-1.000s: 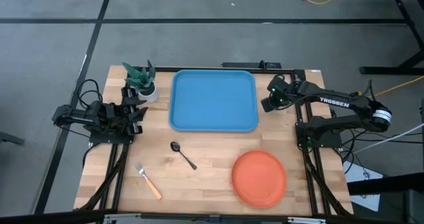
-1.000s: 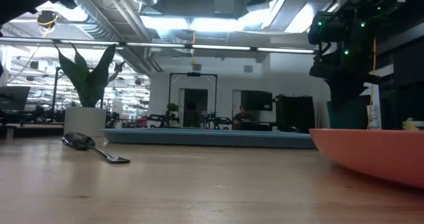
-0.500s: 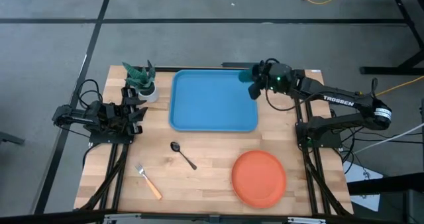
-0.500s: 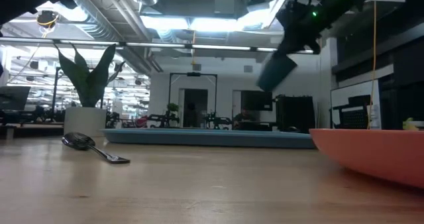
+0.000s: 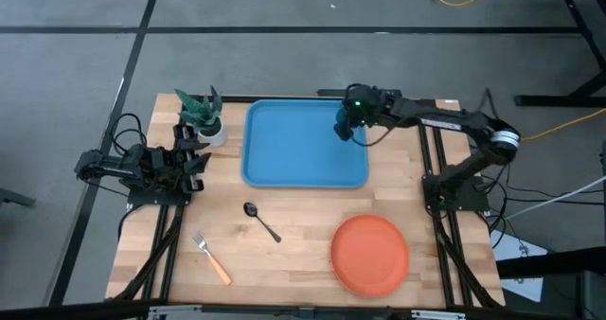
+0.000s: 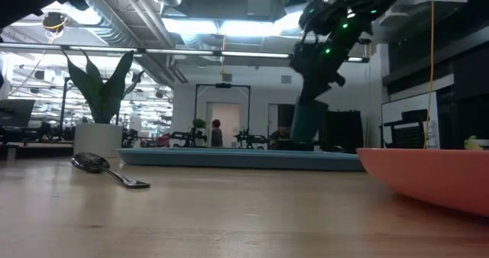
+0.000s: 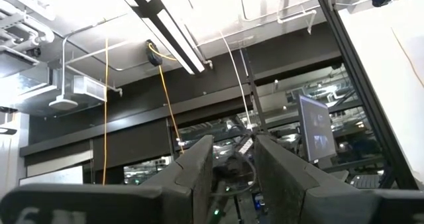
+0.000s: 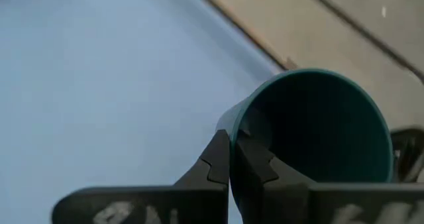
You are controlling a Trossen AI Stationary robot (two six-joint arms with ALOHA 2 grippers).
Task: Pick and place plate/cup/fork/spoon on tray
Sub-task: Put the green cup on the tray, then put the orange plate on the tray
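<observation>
My right gripper (image 5: pixel 350 116) is shut on the dark teal cup (image 5: pixel 343 128) over the far right corner of the light-blue tray (image 5: pixel 294 150). In the low view the cup (image 6: pixel 306 124) stands upright just above the tray's rim (image 6: pixel 237 158). The orange plate (image 5: pixel 369 256) lies at the near right. The dark spoon (image 5: pixel 260 221) and the orange-handled fork (image 5: pixel 212 258) lie on the wood at the near left. My left gripper (image 5: pixel 196 159) waits open at the table's left edge, its fingers (image 7: pixel 199 164) pointing up into the room. My right gripper (image 8: pixel 230 144) pinches the cup's rim (image 8: pixel 233 121), one finger inside the cup and one outside on its wall. The fingers come from above and from the table's right. The cup hangs upright below them, mouth up; I cannot tell whether its base touches the tray.
A small white pot with a green plant (image 5: pixel 204 114) stands at the far left, beside the tray and close to my left gripper. Bare wood lies between the tray and the plate. The plate's rim (image 6: pixel 435 174) fills the low view's right.
My right gripper has carried the cup from beyond the tray's right edge toward the table's left, up and then down over the tray's far right corner. The cup was tilted midway and now stands upright and lower.
</observation>
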